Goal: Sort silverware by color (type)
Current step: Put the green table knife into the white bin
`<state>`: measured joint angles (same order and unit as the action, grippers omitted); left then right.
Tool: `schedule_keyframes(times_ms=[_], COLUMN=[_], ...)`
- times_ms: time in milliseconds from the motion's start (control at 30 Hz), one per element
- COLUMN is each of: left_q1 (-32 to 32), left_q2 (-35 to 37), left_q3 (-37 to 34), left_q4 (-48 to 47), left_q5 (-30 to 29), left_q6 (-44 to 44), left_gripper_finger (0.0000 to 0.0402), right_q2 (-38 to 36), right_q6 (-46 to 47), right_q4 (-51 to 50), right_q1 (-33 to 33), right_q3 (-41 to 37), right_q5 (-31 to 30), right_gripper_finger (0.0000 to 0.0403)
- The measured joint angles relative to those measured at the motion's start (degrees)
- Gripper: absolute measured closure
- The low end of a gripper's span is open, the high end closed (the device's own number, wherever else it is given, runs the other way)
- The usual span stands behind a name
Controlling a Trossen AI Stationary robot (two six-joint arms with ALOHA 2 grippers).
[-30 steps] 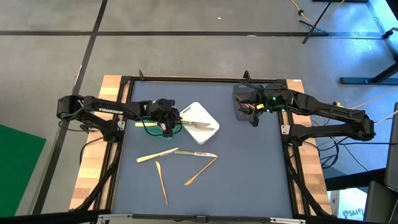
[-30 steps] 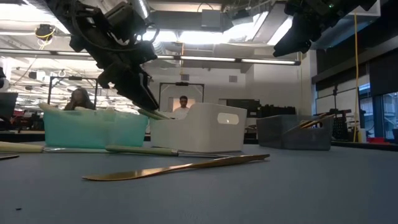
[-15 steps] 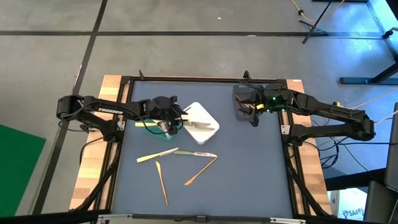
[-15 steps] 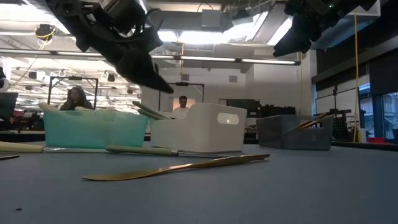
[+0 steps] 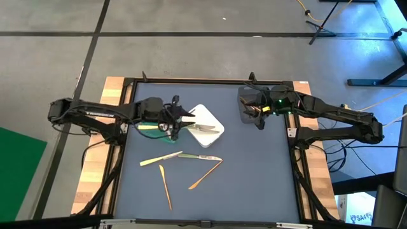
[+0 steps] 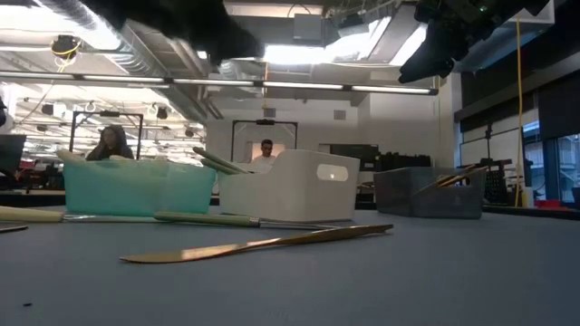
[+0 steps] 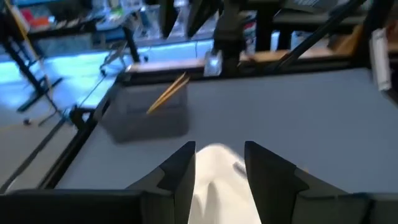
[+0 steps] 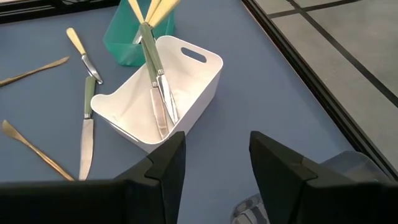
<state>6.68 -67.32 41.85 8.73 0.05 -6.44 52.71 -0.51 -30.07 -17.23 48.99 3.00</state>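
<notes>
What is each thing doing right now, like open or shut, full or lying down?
Left gripper, jaws open, empty.
Right gripper, jaws open, empty.
White bin, holds two green knives.
Green bin, holds yellow pieces standing up.
Grey bin, holds orange-brown pieces leaning.
Loose silverware, lying flat on the table.

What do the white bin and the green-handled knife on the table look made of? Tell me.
White bin: likely molded plastic, with smooth matte walls, rounded corners and a cut-out handle slot. Green-handled knife: the blade looks like metal, pale and shiny; the handle is matte green, probably plastic, though that is uncertain.
</notes>
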Motion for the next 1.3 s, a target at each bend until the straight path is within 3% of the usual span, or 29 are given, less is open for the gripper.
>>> schedule_keyframes(times_ms=[267, 467, 600, 767, 900, 1067, 1300], left_q1=[-8.67, -16.63, -24.95, -33.94, -37.88, -40.16, -40.70], left_q2=[8.57, 14.08, 13.93, 10.99, 7.26, -0.10, -12.05], left_q3=[4.11, 3.89, -0.09, -7.39, -13.48, -19.15, -20.26], left_q4=[-11.47, -24.86, -27.09, -17.87, -1.14, 15.26, 25.06], left_q5=[-9.77, -13.30, -18.58, -28.67, -31.07, -34.46, -38.55], left_q6=[3.31, 13.68, 21.85, 28.41, 28.81, 28.42, 28.38], left_gripper_finger=[0.0270, 0.0270, 0.0270, 0.0270, 0.0270, 0.0270, 0.0270], right_q2=[0.00, 0.00, 0.00, 0.00, 0.00, 0.00, 0.00], right_q6=[0.00, 0.00, 0.00, 0.00, 0.00, 0.00, 0.00], right_q4=[-0.02, -0.02, -0.06, -0.11, -0.11, -0.10, -0.11], right_q1=[0.00, -0.04, -0.04, -0.04, -0.04, -0.04, -0.04], right_q3=[0.00, 0.00, 0.00, 0.00, 0.00, 0.00, 0.00], right_q5=[-0.02, 0.00, 0.00, 0.00, 0.00, 0.00, 0.00], right_gripper_finger=[0.0236, 0.0236, 0.0236, 0.0236, 0.0236, 0.0236, 0.0236])
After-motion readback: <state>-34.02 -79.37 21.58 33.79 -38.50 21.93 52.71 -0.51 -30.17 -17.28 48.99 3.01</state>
